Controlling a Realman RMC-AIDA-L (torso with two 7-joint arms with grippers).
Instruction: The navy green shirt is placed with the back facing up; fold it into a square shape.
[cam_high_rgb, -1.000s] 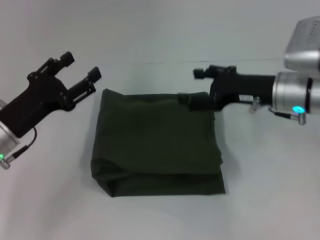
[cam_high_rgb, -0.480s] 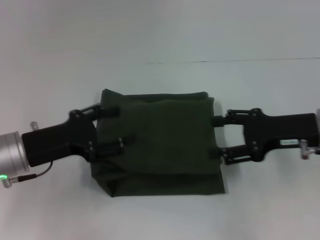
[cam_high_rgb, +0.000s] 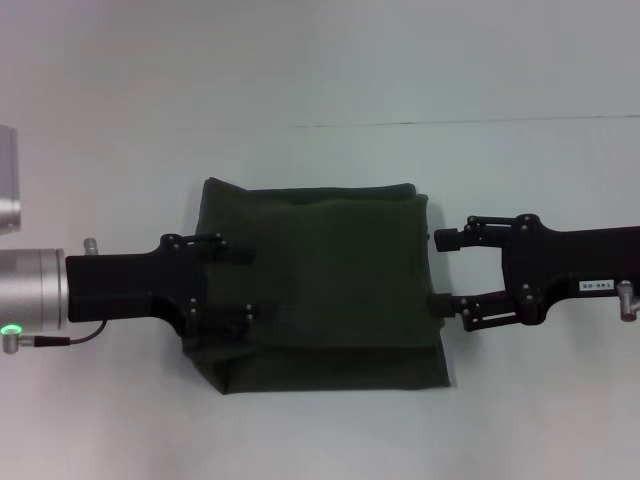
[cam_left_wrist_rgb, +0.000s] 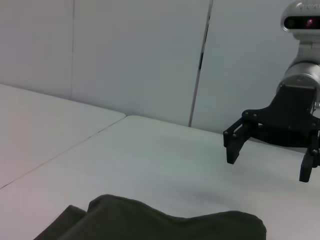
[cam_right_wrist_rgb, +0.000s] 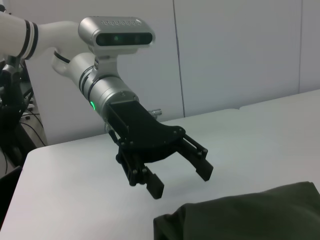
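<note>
The navy green shirt (cam_high_rgb: 320, 285) lies folded into a rough square on the white table, plain side up. My left gripper (cam_high_rgb: 243, 284) hovers open over the shirt's left part, one finger toward the far side and one toward the near side. At the shirt's right edge my right gripper (cam_high_rgb: 440, 272) is open too, its fingertips just off the cloth. The left wrist view shows the shirt (cam_left_wrist_rgb: 150, 225) with the right gripper (cam_left_wrist_rgb: 268, 164) open above the table beyond it. The right wrist view shows the shirt (cam_right_wrist_rgb: 240, 215) and the left gripper (cam_right_wrist_rgb: 181, 181) open above it.
The white table (cam_high_rgb: 320, 440) spreads around the shirt on all sides, with a seam line (cam_high_rgb: 420, 124) across it at the back. In the right wrist view, my left wrist camera (cam_right_wrist_rgb: 116, 33) and dark cables (cam_right_wrist_rgb: 12, 115) show beyond the table's edge.
Both arms have swung in from the shirt's far corners to its left and right sides. Over the last half second the left gripper slid a little farther over the cloth.
</note>
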